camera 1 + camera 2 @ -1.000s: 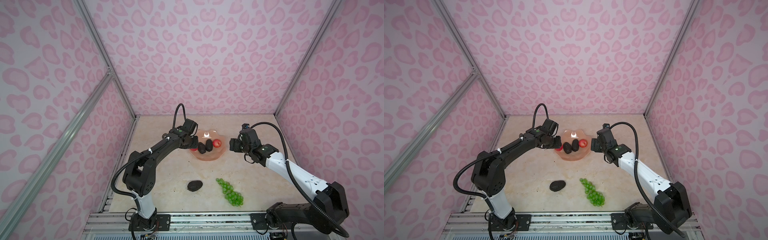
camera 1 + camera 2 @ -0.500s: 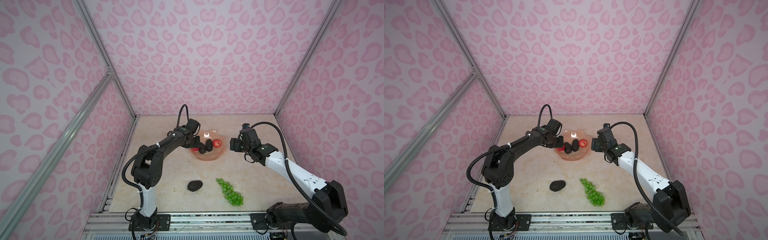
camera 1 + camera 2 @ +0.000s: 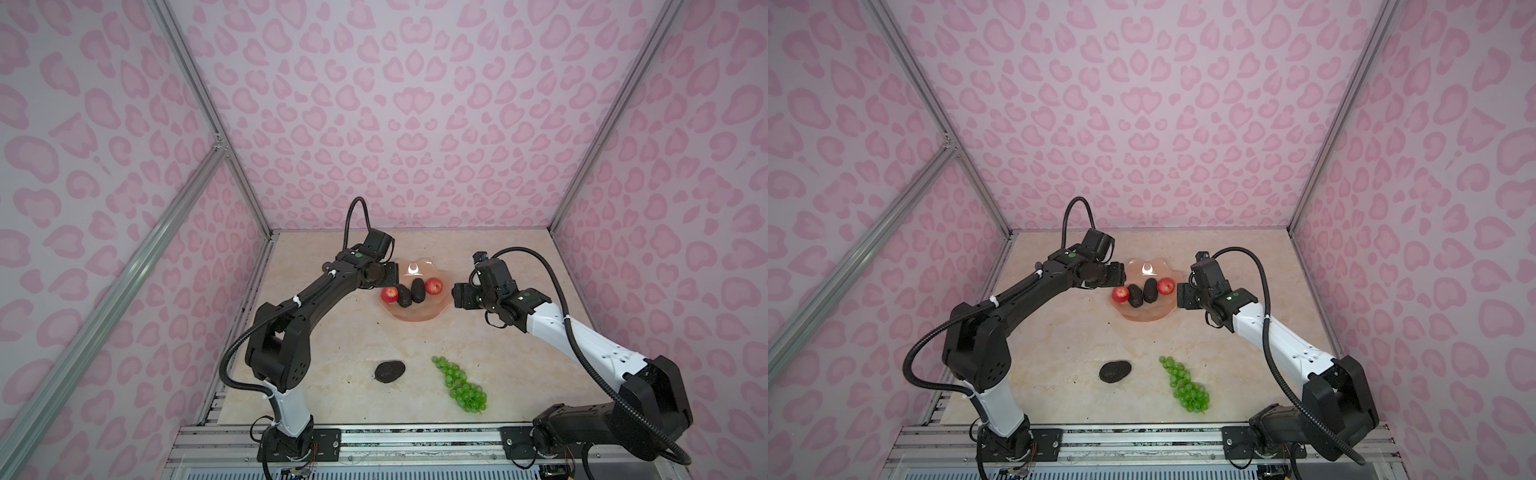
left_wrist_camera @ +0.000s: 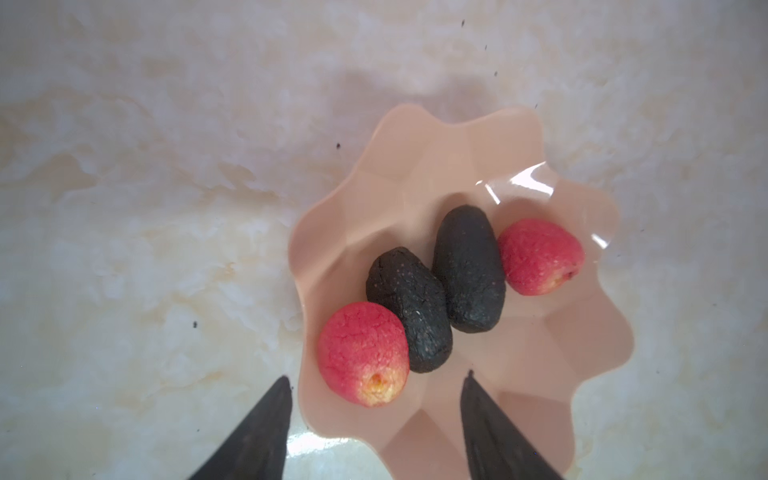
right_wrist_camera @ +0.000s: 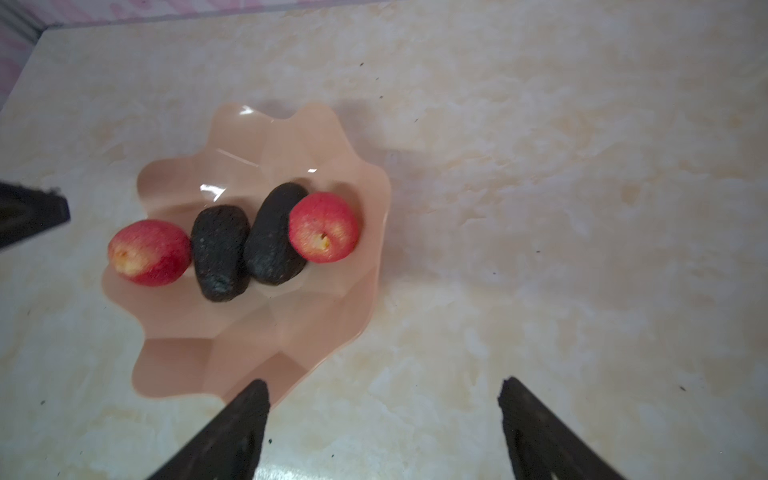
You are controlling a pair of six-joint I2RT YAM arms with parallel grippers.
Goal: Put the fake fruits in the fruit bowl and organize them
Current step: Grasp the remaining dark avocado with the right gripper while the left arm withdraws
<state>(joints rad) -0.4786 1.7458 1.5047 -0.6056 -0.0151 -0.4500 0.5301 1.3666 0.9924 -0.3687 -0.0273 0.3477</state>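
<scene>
L gripper [image 4: 378, 375] fingers apart, empty, at bowl [image 3: 415, 319] rim by apple [image 4: 363, 353]; 2 apples flank 2 avocados [image 4: 467, 274] inside, prob. for neat row; R gripper [image 5: 385, 381] agape, empty, beside bowl; 3rd avocado [image 3: 389, 370] + grapes [image 3: 459, 384] lie on table [image 3: 332, 353].

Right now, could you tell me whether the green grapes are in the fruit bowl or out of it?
Out: the grapes lie on the table near its front edge, well apart from the fruit bowl.
</scene>
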